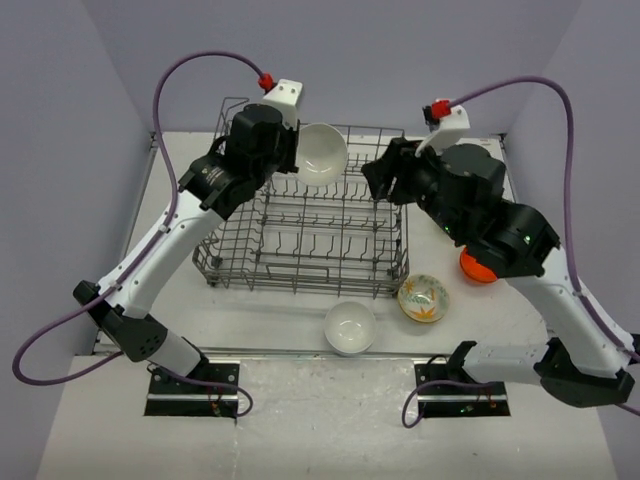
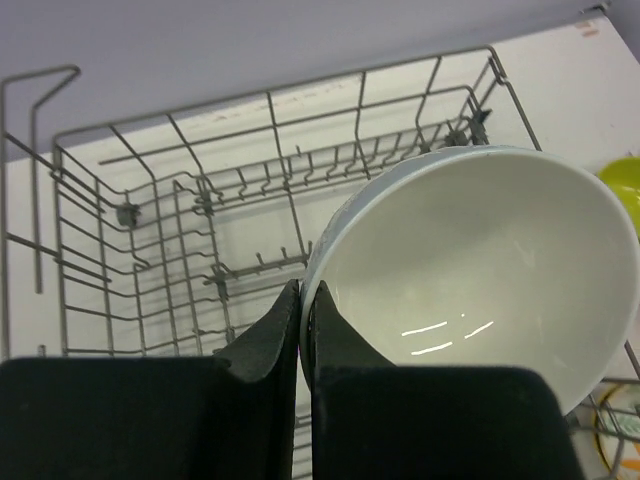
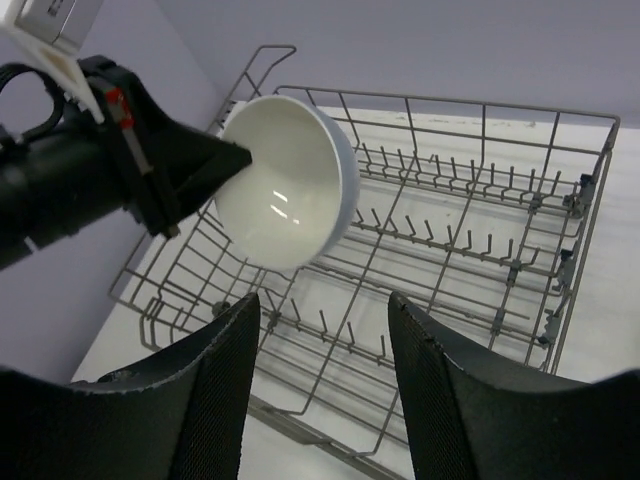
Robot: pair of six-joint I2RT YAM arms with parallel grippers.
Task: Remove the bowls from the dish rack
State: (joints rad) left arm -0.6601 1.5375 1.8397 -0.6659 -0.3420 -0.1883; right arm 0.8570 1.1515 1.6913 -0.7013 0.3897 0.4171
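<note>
The near white bowl (image 1: 350,326), a floral bowl (image 1: 423,298) and an orange bowl (image 1: 478,267), half hidden under the right arm, stand on the surface near the dish rack (image 1: 300,245). Set the next bowl in a bare spot beside these, probably left of the near white bowl, without knocking them. Carry it high enough to clear the tines and the near wall. The right fingers (image 3: 440,380) stand spread and empty above the rack's right part. Farther, the left fingers (image 2: 288,325) pinch the rim of the held white bowl (image 2: 480,270), tilted above the far rows.
</note>
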